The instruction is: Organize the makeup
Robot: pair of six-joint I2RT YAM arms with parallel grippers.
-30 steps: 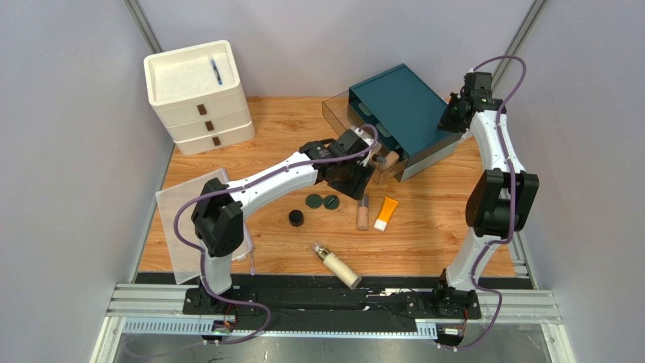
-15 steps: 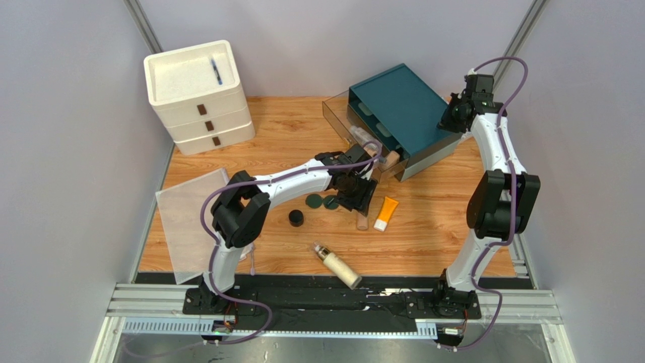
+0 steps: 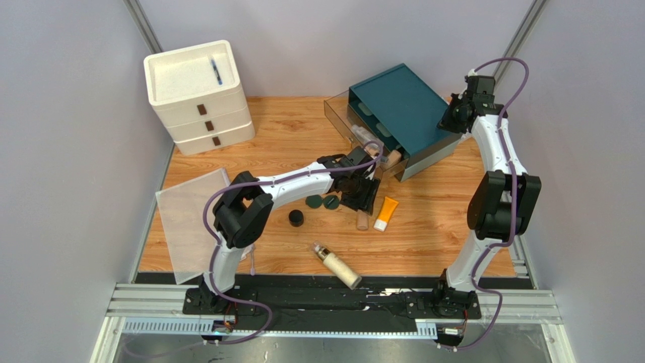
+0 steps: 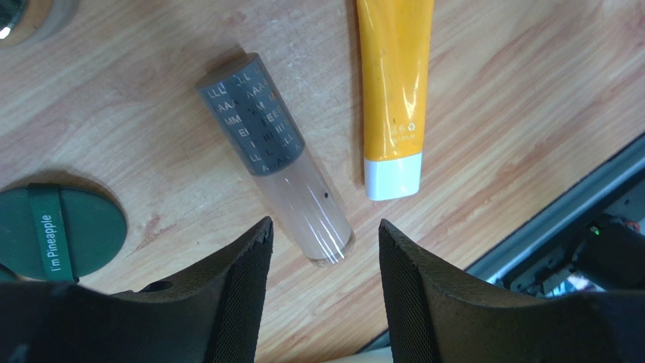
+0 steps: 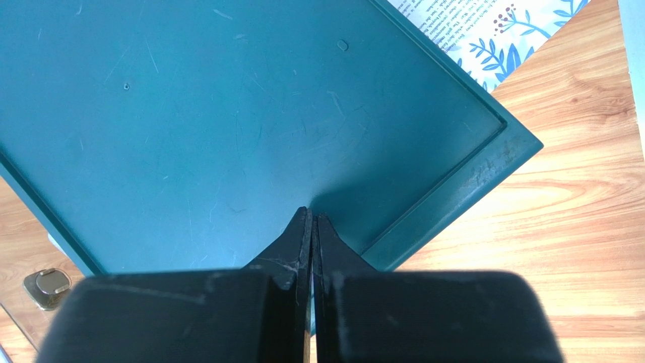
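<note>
My left gripper (image 4: 325, 224) is open and hovers low over a lying bottle (image 4: 276, 159) with a dark grey lettered cap and a pale translucent body. The bottle's base end lies just ahead of the gap between the fingers, untouched. An orange tube (image 4: 394, 91) with a white cap lies right beside it. From above, the left gripper (image 3: 360, 195) covers most of that bottle (image 3: 363, 221), with the orange tube (image 3: 386, 213) to its right. Two dark green compacts (image 3: 322, 202), a black jar (image 3: 296, 218) and a cream pump bottle (image 3: 338, 266) lie nearby. My right gripper (image 5: 312, 215) is shut, tips on the teal organizer (image 5: 227, 113).
The teal organizer (image 3: 397, 106) has an open clear drawer (image 3: 341, 113) holding beige bottles (image 3: 387, 157). A white drawer unit (image 3: 198, 91) at the back left carries a blue pen (image 3: 216, 72). A translucent sheet (image 3: 185, 223) lies at the left. A gold-lidded jar (image 4: 23, 15) is just beyond the bottle.
My left arm has swung from the open drawer toward the near side and come down over the grey-capped bottle, jaws narrowing slightly. The right arm has stayed put.
</note>
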